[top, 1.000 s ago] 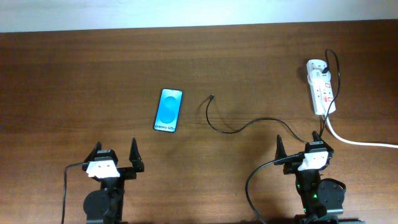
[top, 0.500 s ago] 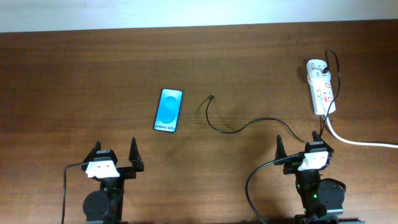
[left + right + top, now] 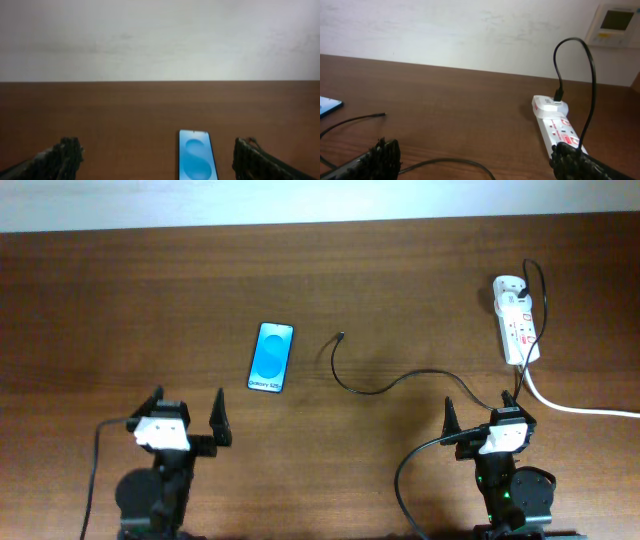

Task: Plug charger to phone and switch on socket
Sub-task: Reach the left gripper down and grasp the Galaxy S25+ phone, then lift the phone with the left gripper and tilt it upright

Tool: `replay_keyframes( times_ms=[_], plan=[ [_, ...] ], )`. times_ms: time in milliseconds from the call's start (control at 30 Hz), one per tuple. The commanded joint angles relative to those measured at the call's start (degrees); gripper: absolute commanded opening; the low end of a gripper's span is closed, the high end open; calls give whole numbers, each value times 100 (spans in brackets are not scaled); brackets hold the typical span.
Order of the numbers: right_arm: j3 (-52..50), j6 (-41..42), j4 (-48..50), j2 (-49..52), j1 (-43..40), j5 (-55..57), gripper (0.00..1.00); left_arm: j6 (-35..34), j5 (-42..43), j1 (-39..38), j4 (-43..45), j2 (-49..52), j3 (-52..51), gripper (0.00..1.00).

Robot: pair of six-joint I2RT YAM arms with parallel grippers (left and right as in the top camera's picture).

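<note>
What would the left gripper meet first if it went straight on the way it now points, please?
That can't be told: the left wrist view shows the wall ahead of the left gripper, with the phone right of centre; height is unclear.

Overhead looks straight down at table point(image 3: 150, 300); wrist views low, forward toward wall point(image 3: 160, 40); left shares phone point(image 3: 271, 357).

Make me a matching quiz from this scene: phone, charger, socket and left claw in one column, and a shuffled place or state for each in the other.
Column one:
1. phone
2. charger
3. socket
4. left claw

Column two:
A. white, farthest to the right
B. open, holding nothing
C. blue screen facing up
D. tip lying loose, right of the phone

Pairs: 1-C, 2-D, 3-A, 4-B
</note>
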Motion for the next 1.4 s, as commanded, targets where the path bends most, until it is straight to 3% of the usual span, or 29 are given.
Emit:
replay_keyframes(
  times_ms=[0, 133, 267, 367, 500, 533, 567, 667, 733, 867, 1133, 1367],
  plan=[
    [-31, 22, -26, -28, 48, 72, 98, 92, 66, 24, -26, 1475, 1386, 99],
    [-31, 22, -26, -28, 48, 70, 98, 284, 892, 26, -1364, 3989, 4092, 99],
    [-31, 22, -26, -28, 48, 72, 98, 284, 1117, 22, -4328, 6861, 7556, 99],
    [-31, 22, -26, -28, 48, 72, 98, 393, 1051, -175, -5753, 8146, 8996, 99],
    [-31, 22, -26, -28, 48, 72, 98, 389, 1255, -304, -5923, 8520, 9012, 99],
    [-31, 22, -26, -28, 48, 70, 98, 391, 1268, -304, -5814, 8520, 9012, 96],
    [-31, 22, -26, -28, 48, 72, 98, 256, 1217, -304, -5757, 8585, 9009, 83],
    [-31, 22, -26, -28, 48, 70, 98, -728, 234, -811, -5906, 9322, 9007, 85],
    [-31, 22, -26, -28, 48, 72, 98, -1010, -439, -1320, -5991, 9892, 9007, 89],
    [-31, 22, -26, -28, 48, 70, 98, -1587, -435, -1644, -6277, 10810, 9007, 89],
    [-31, 22, -26, -28, 48, 72, 98, -1252, -439, -1665, -6133, 11641, 9005, 97],
    [-31, 22, -26, -28, 48, 70, 98, -726, -498, -1681, -6037, 11798, 8994, 92]
  ],
)
